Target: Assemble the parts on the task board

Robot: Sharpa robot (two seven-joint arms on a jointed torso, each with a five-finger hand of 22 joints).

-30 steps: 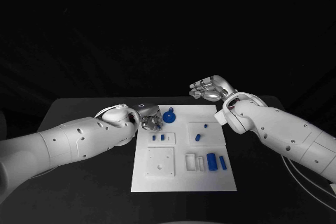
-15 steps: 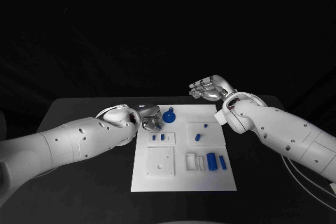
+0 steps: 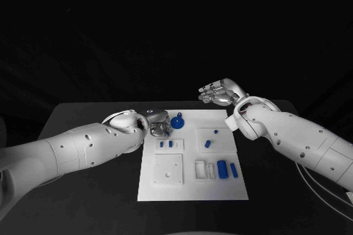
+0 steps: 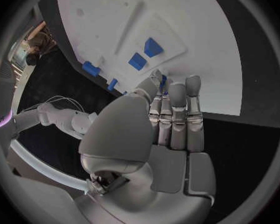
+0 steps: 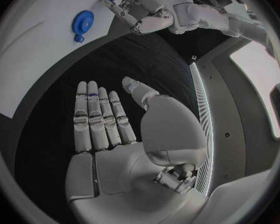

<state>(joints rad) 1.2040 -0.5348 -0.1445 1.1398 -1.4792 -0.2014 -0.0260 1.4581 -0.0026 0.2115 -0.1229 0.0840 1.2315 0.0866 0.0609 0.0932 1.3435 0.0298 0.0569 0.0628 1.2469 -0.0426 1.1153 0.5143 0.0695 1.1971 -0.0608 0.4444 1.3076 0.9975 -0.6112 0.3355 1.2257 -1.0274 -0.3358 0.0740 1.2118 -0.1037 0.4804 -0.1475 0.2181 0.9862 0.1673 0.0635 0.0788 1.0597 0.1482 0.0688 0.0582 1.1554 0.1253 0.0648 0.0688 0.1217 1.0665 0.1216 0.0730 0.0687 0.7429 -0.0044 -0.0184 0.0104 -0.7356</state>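
- Nothing has visibly moved since the earlier frames: both arms and every part keep their places.
- Left robot hand (image 3: pixel 156 124) sits at the upper left edge of the flat white rectangular task board (image 3: pixel 193 191), fingers curled nearly closed over the board's edge, holding a small blue part.
- Right robot hand (image 3: pixel 219 93) hovers above the black surface (image 3: pixel 88 194) beyond the board's upper right corner, fingers straight, empty.
- Round blue knob-shaped part (image 3: pixel 177 122) lies on the board just beside the left robot hand.
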